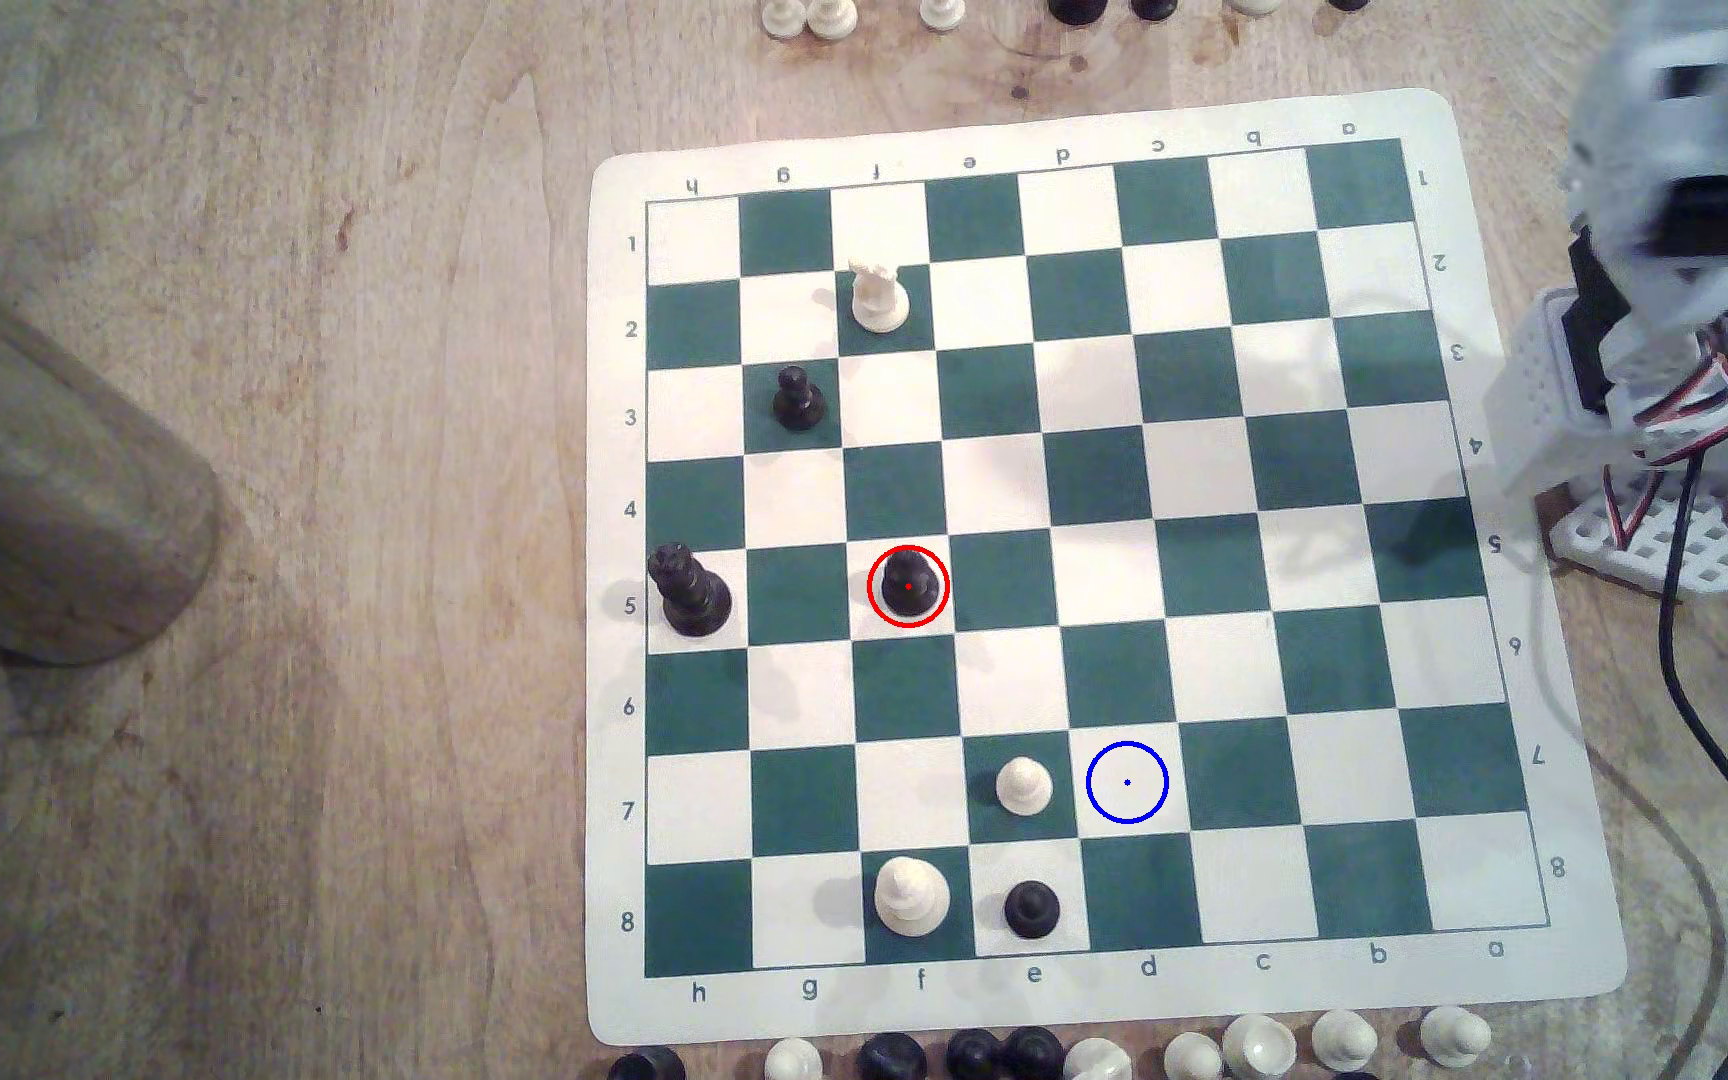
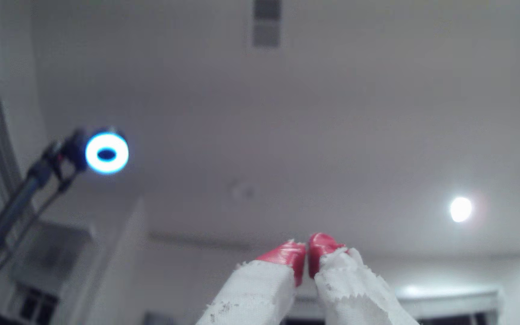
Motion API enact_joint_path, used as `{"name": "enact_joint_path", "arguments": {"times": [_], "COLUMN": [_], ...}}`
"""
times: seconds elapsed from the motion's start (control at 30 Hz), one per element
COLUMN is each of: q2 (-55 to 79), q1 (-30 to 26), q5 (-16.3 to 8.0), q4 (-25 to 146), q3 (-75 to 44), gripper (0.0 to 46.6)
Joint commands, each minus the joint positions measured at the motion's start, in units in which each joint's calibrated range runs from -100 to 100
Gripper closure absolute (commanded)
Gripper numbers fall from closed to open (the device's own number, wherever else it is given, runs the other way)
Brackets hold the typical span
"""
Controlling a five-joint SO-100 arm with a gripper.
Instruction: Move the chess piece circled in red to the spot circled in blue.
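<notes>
The claw (image 2: 307,250) points up toward a pale ceiling in the wrist view, its two red-tipped fingers (image 2: 283,254) wrapped in white tape lower down and pressed together with only a thin dark seam between them; nothing is held between them. A glowing blue-white ring light (image 2: 106,152) on a dark stand and a bright ceiling lamp (image 2: 460,209) sit beyond the fingers.

In the exterior view the white arm (image 1: 1701,208) rises at the exterior view's right edge, off the board, blurred at the top, with a black cable (image 1: 1691,685) trailing down over the wooden desk (image 1: 320,623).

The green and white chess mat (image 1: 1525,976) lies flat on the desk. The chess piece circled in red (image 1: 908,587), glossy black with a rounded top, stands upright on a white square in row 5, column f. The spot circled in blue (image 1: 1127,782) is a bare white square in row 7, column d, just beside a white pawn (image 1: 1024,785) on the green square to its left in the exterior view. A tall black crowned piece (image 1: 691,590) stands at the board's left edge in row 5, two squares from the ringed piece. A black pawn (image 1: 798,399) stands in row 3, a white knight (image 1: 878,296) in row 2, and a larger white piece (image 1: 910,895) and another black pawn (image 1: 1031,909) side by side in row 8. Spare pieces line the desk above and below the mat, and a metal cylinder (image 1: 39,457) stands at the exterior view's left
</notes>
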Motion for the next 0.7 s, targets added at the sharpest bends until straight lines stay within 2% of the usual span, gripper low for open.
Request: {"name": "enact_joint_path", "arguments": {"times": [0.0,0.07,0.2,0.3,0.33,0.37,0.4,0.47,0.57,0.6,0.67], "q2": [0.0,0.0,0.2,2.0,2.9,3.5,5.4,7.6,14.6,19.6,24.3], "q1": [3.0,3.1,1.9,1.3,0.9,0.7,0.4,-0.1,-1.1,-1.6,-2.1], "q5": [-0.2,-0.3,0.0,0.0,0.0,0.0,0.0,0.8,0.8,0.5,-0.1], "q4": [12.0,32.8,52.5,60.5,63.9,65.4,71.5,76.3,82.0,84.2,87.9], "q3": [-5.1,-10.1,-15.2,-18.5,-20.2,-21.0,-23.5,-26.0,-32.0,-35.6,-39.8], "gripper": [46.4,46.4,46.4,46.4,43.5,42.7,45.8,46.4,43.4,40.9,40.1]}}
